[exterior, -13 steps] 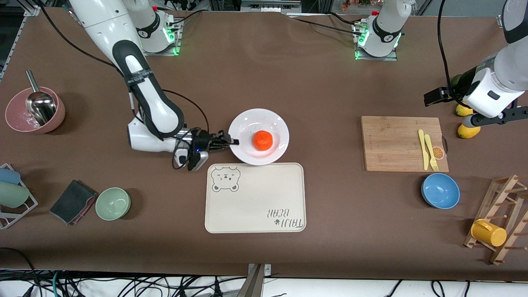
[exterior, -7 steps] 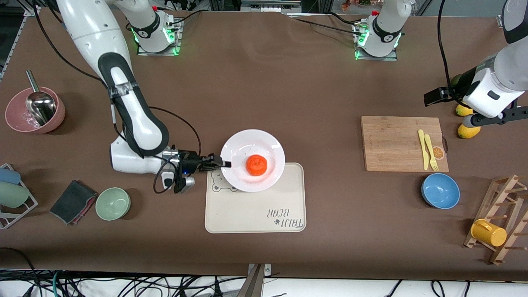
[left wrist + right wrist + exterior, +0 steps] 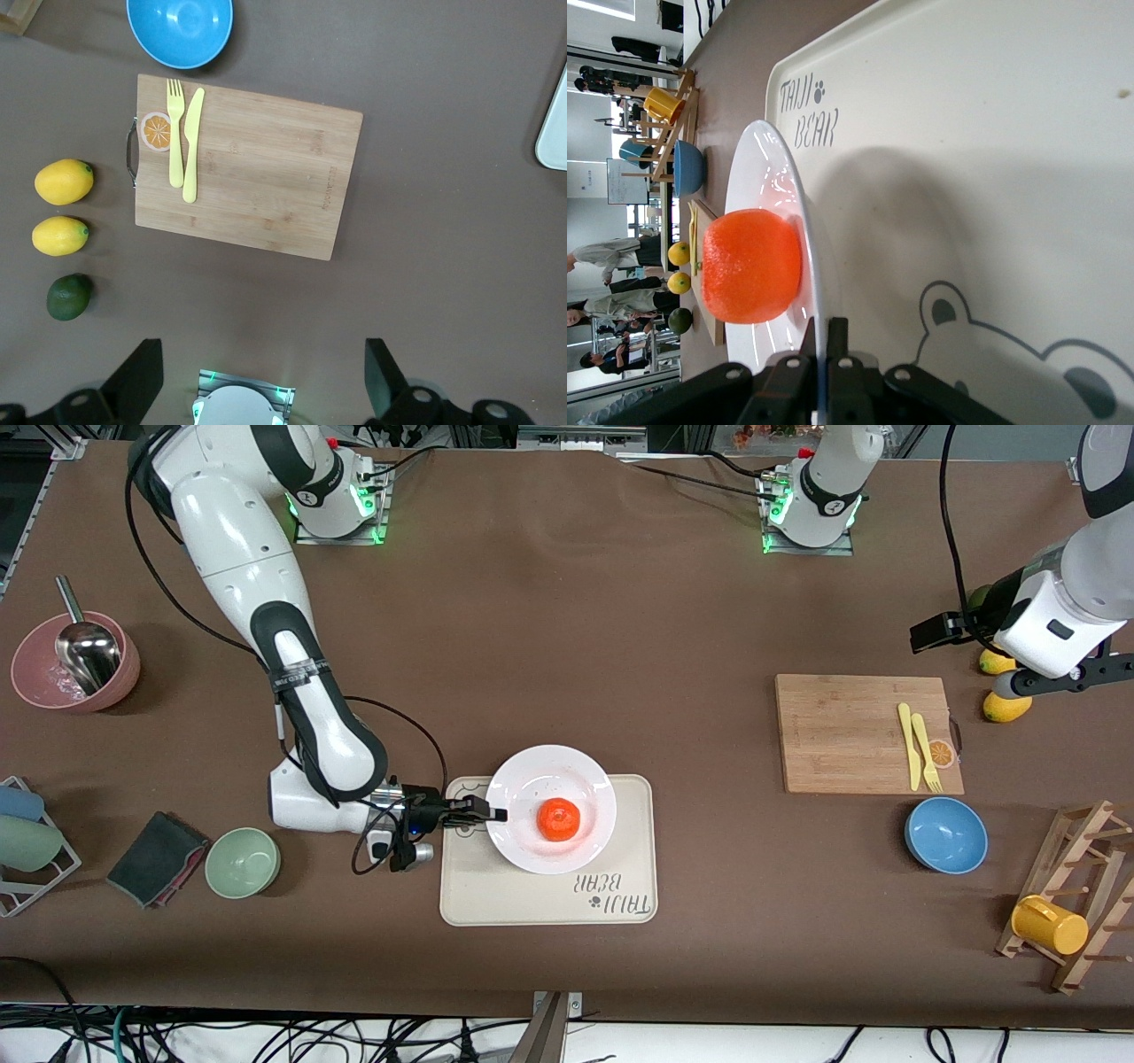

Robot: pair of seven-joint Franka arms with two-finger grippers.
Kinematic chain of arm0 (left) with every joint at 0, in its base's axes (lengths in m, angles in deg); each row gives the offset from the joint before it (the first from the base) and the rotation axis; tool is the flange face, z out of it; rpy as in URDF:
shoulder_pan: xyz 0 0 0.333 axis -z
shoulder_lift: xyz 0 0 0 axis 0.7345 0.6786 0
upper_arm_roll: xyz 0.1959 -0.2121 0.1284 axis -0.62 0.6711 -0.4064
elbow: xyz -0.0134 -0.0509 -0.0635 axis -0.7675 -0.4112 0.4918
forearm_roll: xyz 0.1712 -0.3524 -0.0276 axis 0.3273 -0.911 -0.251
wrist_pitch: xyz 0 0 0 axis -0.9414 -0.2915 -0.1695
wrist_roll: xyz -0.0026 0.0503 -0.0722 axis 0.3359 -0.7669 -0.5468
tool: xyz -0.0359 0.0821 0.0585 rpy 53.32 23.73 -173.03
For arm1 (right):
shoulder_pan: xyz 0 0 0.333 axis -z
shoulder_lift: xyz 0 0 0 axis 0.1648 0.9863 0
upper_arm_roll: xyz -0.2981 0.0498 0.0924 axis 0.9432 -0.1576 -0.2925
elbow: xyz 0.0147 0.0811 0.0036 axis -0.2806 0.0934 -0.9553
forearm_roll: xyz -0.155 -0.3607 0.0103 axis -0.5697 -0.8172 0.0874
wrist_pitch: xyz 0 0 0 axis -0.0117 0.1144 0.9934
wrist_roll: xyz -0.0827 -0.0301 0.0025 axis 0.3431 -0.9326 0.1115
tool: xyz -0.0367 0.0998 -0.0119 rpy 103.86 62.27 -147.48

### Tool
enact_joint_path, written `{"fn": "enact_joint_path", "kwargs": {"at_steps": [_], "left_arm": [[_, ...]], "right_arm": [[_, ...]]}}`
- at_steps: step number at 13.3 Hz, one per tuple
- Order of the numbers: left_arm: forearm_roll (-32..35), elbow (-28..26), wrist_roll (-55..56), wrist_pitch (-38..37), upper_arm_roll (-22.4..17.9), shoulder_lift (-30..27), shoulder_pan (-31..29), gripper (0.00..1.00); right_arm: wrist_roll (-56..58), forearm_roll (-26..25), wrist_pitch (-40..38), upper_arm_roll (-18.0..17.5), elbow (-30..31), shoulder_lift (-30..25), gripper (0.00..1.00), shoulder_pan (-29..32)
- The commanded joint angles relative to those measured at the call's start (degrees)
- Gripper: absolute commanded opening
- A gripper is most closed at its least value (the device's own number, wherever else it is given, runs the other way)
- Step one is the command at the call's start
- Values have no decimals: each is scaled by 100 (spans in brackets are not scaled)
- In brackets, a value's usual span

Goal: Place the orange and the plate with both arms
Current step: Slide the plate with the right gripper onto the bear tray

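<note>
The white plate [image 3: 567, 771] with the red-orange orange [image 3: 559, 819] on it is over the cream bear-printed tray [image 3: 532, 899]. My right gripper [image 3: 496, 813] is shut on the plate's rim at the end toward the right arm. In the right wrist view its fingers [image 3: 824, 341] pinch the rim of the plate [image 3: 775, 177]. The orange [image 3: 749, 266] rests in the plate's middle, and the plate's shadow falls on the tray [image 3: 992, 133]. My left gripper [image 3: 1063, 676] waits open and empty in the air over the lemons, with its fingers wide apart in the left wrist view [image 3: 261, 381].
A wooden cutting board [image 3: 842, 735] with a yellow fork and knife [image 3: 917, 744], a blue bowl [image 3: 946, 834] and lemons [image 3: 1005, 707] lie at the left arm's end. A green bowl [image 3: 243, 862], a dark cloth [image 3: 158, 857] and a pink bowl [image 3: 75, 673] lie at the right arm's end.
My right gripper has carried the plate with the orange toward the front camera, from the bare table to over the bear tray. The left arm has not moved.
</note>
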Motion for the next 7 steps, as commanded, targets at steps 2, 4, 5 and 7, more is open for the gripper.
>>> {"fn": "enact_joint_path", "kwargs": {"at_steps": [2,4,5,7], "left_arm": [[-186,-118,-44,-40,70,-177,-23,100],[-186,-118,-44,-75,71,-177,-5,100],[-186,-118,-44,-75,71,-177,-5,100],[-186,-110,-44,-66,62,-168,-23,100]], "right_arm": [[-64,-106,135,-49,-394,310,0,-49],[-56,-106,144,-49,-491,397,0,-40],[-38,-106,144,-49,-518,441,0,-40],[-82,-106,144,-49,-535,468,50,-14]]}}
